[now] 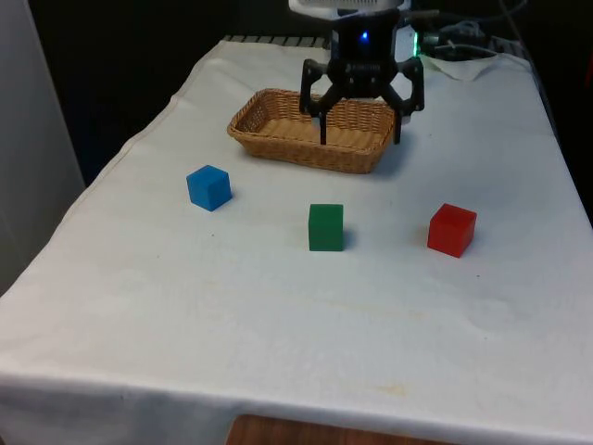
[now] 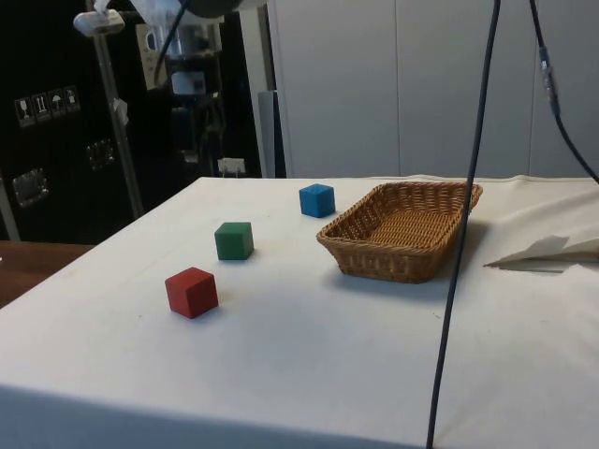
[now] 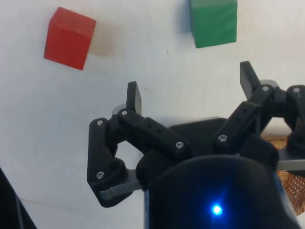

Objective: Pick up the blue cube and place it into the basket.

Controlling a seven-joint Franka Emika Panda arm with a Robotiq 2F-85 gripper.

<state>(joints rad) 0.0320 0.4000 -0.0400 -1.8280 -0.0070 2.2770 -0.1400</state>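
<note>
A: The gripper (image 1: 361,139) hangs with its jaws spread wide and nothing between them, high above the table in front of the wicker basket (image 1: 278,139).

B: So the grasp has not begun. Where is the blue cube (image 1: 208,187) from the basket?

A: In front of the basket, off towards the front view's left, resting on the white cloth (image 1: 278,324) and clear of the rim. In the side view the blue cube (image 2: 317,199) sits just beside the basket's (image 2: 374,257) long wall, apart from it.

B: And the others?

A: The green cube (image 1: 325,227) stands in front of the basket's middle, the red cube (image 1: 452,229) in front of its other end. Both are well apart from the blue one.

B: Then, as I judge it, the approach is easy: carry the gripper towards the front view's left until it is over the blue cube, and turn the wrist so the fingers (image 3: 135,98) face two flat sides, since the cube sits slightly skewed.

A: Descend straight, close on the mid-height, lift well above the rim before crossing back.

B: And release low over the basket's floor, so it does not bounce out.
</note>
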